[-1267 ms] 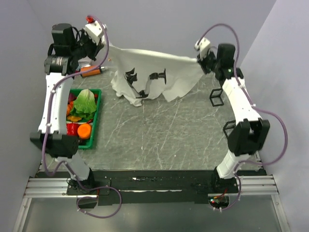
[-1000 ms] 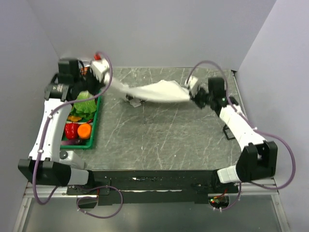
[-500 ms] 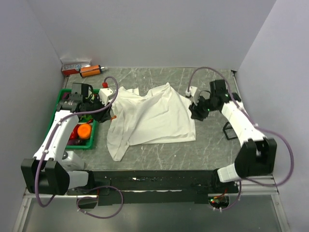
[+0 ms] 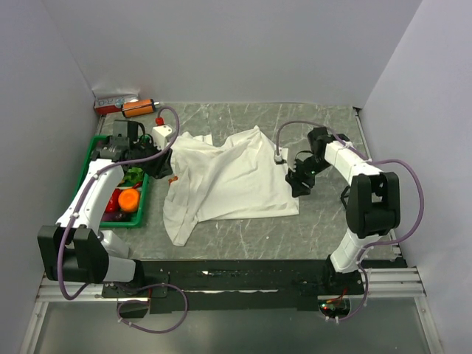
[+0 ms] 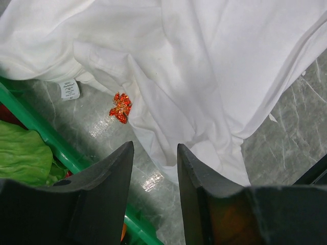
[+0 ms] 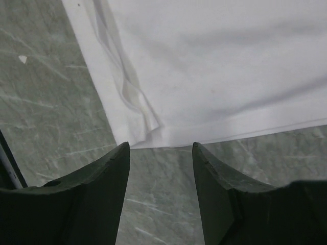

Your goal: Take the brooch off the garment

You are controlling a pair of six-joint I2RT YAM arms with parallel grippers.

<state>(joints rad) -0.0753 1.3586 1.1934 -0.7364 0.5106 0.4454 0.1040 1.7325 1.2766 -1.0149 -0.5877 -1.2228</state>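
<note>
1. The white garment (image 4: pixel 228 181) is lying crumpled on the desk (image 4: pixel 243 236).
2. The brooch (image 5: pixel 121 107) is sitting at the garment's left edge, near a white label (image 5: pixel 69 89) and the green tray (image 5: pixel 51 135).
3. The left pincer (image 5: pixel 153 150) is hovering close to the brooch, fingers parted and gripping nothing.
4. The right pincer (image 6: pixel 161 150) is hanging over the garment's right hem, likewise parted and empty.

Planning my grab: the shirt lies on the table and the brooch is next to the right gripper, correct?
No. The brooch lies next to the left gripper, at the shirt's edge, as the left wrist view shows. The shirt does lie on the table.
</note>
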